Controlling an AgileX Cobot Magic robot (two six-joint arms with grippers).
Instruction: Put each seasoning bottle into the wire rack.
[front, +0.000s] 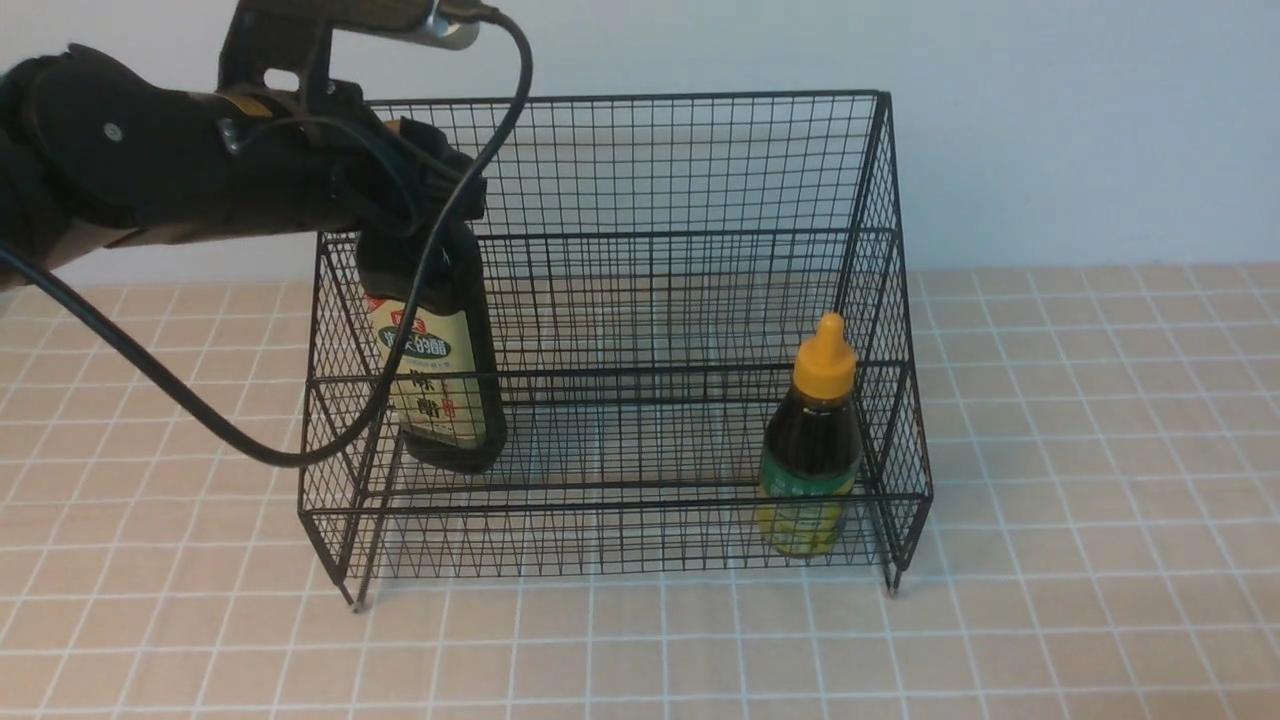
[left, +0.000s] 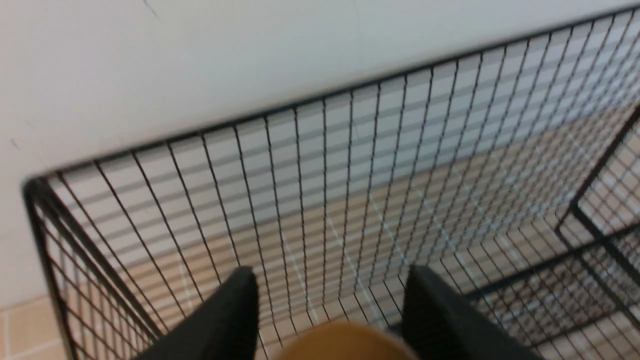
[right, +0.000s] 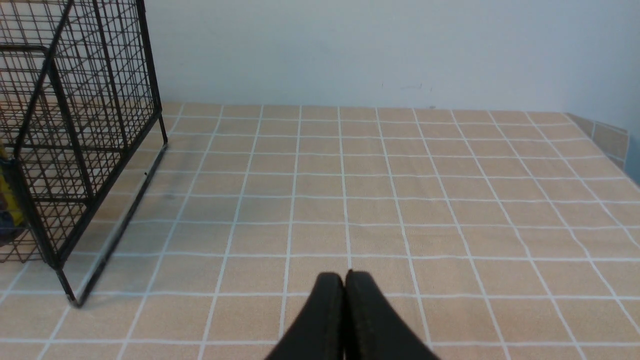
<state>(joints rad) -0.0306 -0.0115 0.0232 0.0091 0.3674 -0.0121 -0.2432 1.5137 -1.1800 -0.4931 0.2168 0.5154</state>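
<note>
Kitchen-like: tiled counter (front: 1100, 480), wire rack (front: 640, 170).

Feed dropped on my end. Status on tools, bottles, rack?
Left tool around tall bottle neck, inside rack's left side; grip unclear. Right tool shut, empty, off to the side. Short bottle standing in rack, right end. Nothing blocking.

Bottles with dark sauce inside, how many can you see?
2. The tall dark bottle with the beige label is at the left end of the black wire rack, under the left fingers. The short orange-capped bottle stands at the right end.
</note>
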